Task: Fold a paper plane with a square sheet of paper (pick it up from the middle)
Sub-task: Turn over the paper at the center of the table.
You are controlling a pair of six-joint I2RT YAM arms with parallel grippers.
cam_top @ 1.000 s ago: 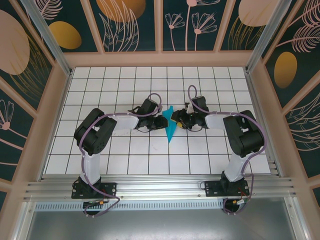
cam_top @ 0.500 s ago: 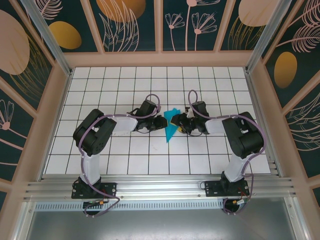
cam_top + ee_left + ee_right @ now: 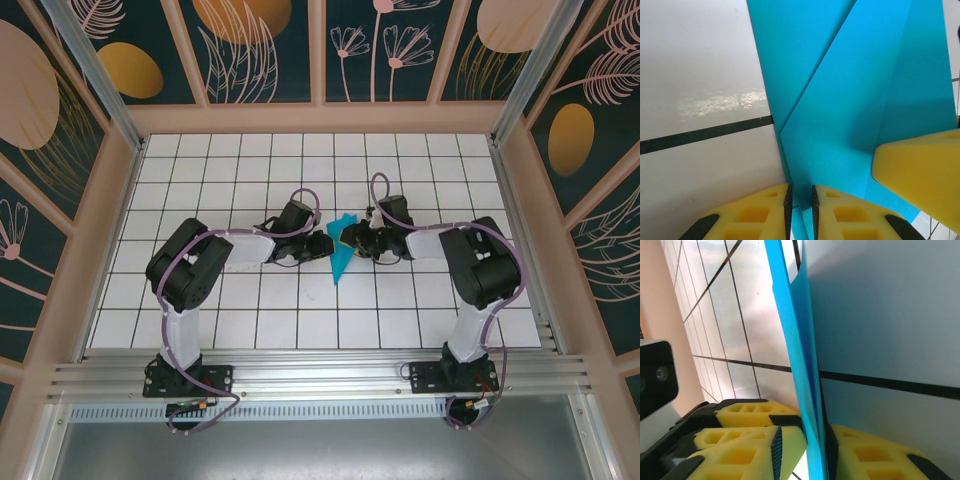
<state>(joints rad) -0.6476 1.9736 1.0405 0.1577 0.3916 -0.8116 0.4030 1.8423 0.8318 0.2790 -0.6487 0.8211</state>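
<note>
The teal-blue sheet of paper [image 3: 341,258], folded into a narrow pointed paper plane shape, stands on edge between both grippers at mid-table. My left gripper [image 3: 326,243] is part open at its left edge. In the left wrist view its yellow fingers [image 3: 760,210] are slightly open at the paper's edge, and a right finger [image 3: 920,175] rests against the far flap. My right gripper [image 3: 352,238] straddles the paper's edge [image 3: 800,365]. In the right wrist view the gripper [image 3: 805,435] has its right pad touching the paper and its left pad a little off.
The white gridded table [image 3: 200,170] has free tiles all around the arms. Pink frame walls [image 3: 320,118] bound the back and sides. The left gripper's fingers [image 3: 750,412] sit close beside my right jaws.
The paper has opened from a slim upright strip to a wider shape with a flap toward the right. The right gripper shifted slightly left and its jaws have narrowed round the paper.
</note>
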